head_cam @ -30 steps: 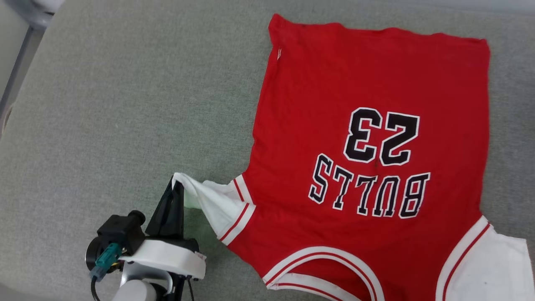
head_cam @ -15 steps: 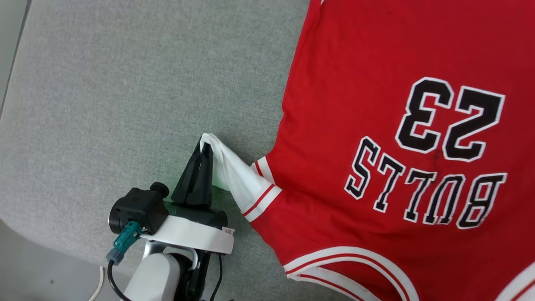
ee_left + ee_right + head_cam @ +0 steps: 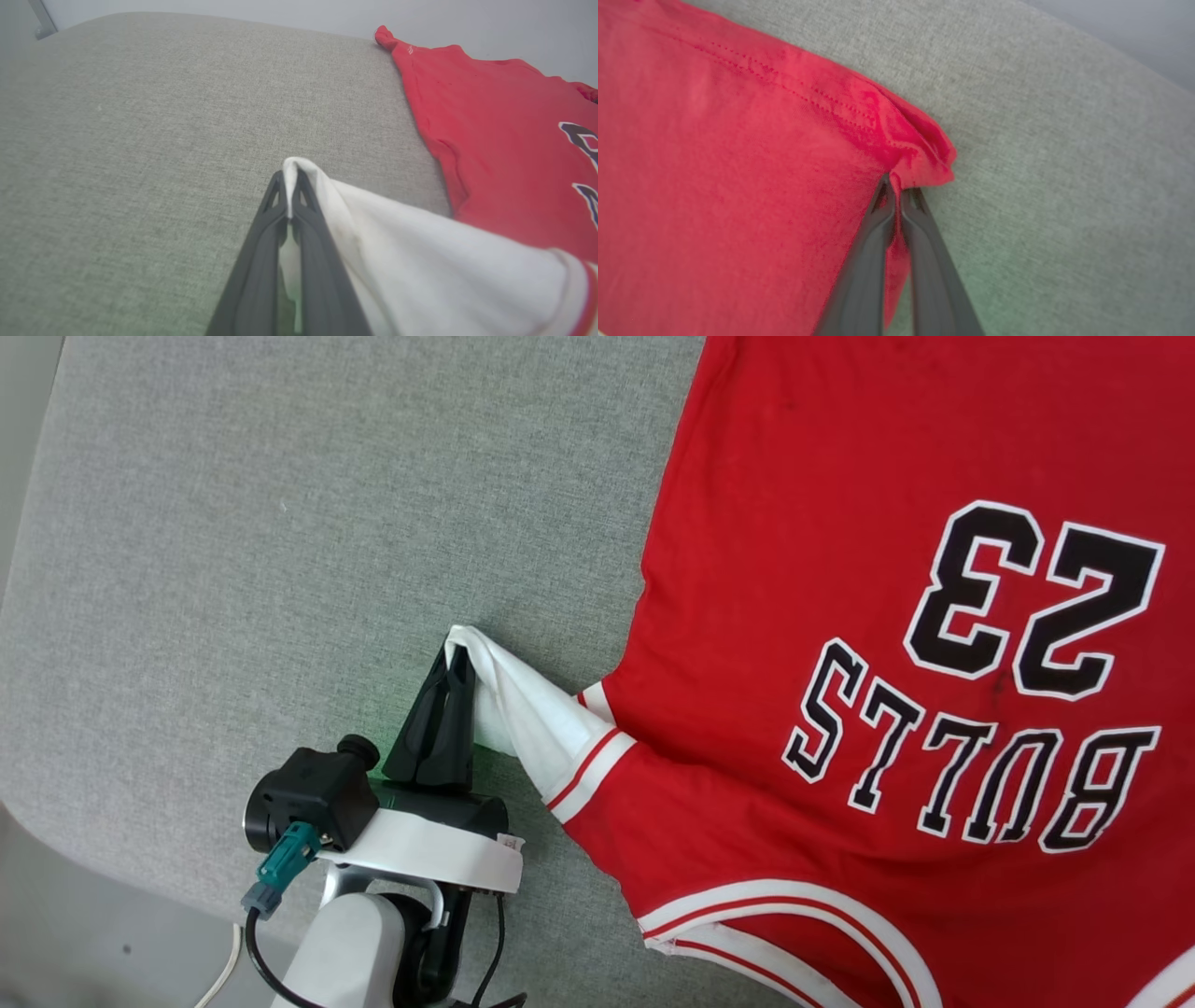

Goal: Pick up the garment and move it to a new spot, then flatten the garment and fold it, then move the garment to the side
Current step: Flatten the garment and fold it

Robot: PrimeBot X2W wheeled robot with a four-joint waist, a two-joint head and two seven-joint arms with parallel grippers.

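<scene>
Lying flat with its lettering up, the garment (image 3: 803, 523) covered the right part of the grey table (image 3: 280, 523), collar at the near edge. The left gripper (image 3: 456, 658) was clamped together on the tip of its white sleeve (image 3: 527, 719), drawn out leftward. The right gripper (image 3: 899, 183) was pinched shut on a red hem corner (image 3: 924, 154).

- Grey woven pad (image 3: 280, 523): flat, fine weave, covers most of head view; rounded corner at lwr left.
- Floor (image 3: 84, 933): smooth, paler grey, just outside that corner; one dark speck (image 3: 126, 949) on it.
- Pale wall (image 3: 280, 11): plain, behind pad's far edge in L wrist view; also top right in R wrist view.
- Metal bar (image 3: 42, 21): grey, slanted, top-left corner of L wrist view, near pad edge.
</scene>
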